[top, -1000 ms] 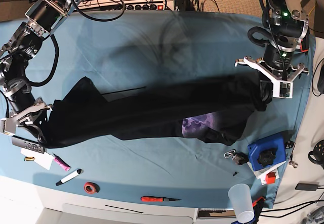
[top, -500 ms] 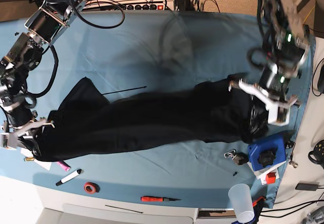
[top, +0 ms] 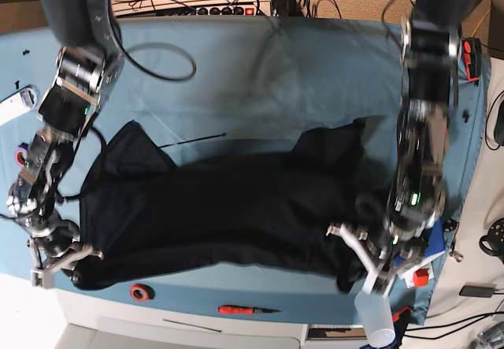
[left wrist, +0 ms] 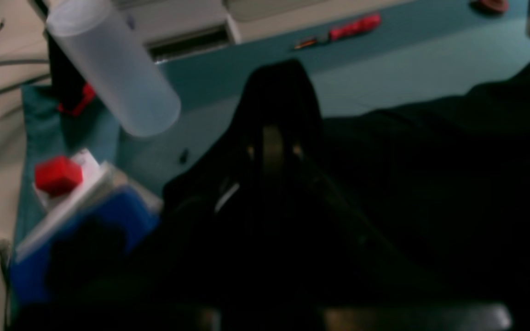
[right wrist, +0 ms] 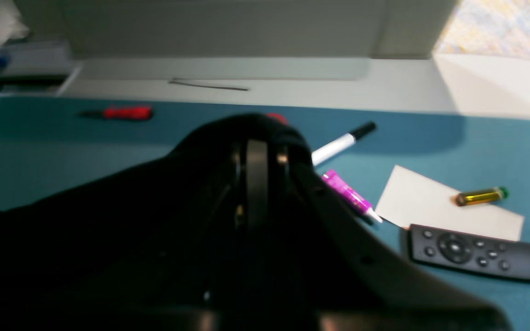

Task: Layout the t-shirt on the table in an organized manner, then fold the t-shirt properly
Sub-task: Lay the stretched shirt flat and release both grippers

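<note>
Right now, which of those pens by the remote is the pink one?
The pink marker, lying nearest the remote; the white marker with a black cap lies beyond it.

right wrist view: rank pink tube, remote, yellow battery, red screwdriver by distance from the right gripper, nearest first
From the right gripper, shut on the t-shirt:
1. pink tube, just right of the jaws, partly under the cloth.
2. yellow battery, far right on the white card, and remote, lower right: too close to call.
4. red screwdriver, up left near the white table edge.
</note>
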Available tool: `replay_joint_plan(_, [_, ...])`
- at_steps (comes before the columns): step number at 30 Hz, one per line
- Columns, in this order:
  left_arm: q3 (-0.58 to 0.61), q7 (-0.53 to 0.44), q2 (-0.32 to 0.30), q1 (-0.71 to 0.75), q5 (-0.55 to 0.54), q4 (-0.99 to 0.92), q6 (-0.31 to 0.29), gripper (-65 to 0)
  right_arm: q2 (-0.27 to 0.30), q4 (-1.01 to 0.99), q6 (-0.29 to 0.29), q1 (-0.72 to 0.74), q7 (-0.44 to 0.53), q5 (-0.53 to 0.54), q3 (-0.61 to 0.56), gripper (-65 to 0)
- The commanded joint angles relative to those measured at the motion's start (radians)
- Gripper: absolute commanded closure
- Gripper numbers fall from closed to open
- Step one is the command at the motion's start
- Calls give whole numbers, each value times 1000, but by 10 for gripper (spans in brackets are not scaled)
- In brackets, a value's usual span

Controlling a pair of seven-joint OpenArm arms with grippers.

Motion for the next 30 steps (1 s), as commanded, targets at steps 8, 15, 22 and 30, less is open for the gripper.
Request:
replay_joint_plan(8, [19,-22,-5,-206,2,-131,-42,-334,17,-25,36,80,23,14,1,-279])
replay_joint_plan(15, [15,168,-5,-240,-61,-82,-16,-335,29,24,45,74,-164,165,2,-279])
replay_joint_plan(22, [14,387,-8,-143,-79,235,-28,-268,36,327,89,-35,-346,288,29,-278])
replay_joint_plan(30, [13,401,-11,129,-35,457,-61,-268,36,456,40,-237,-406,288,66,-278])
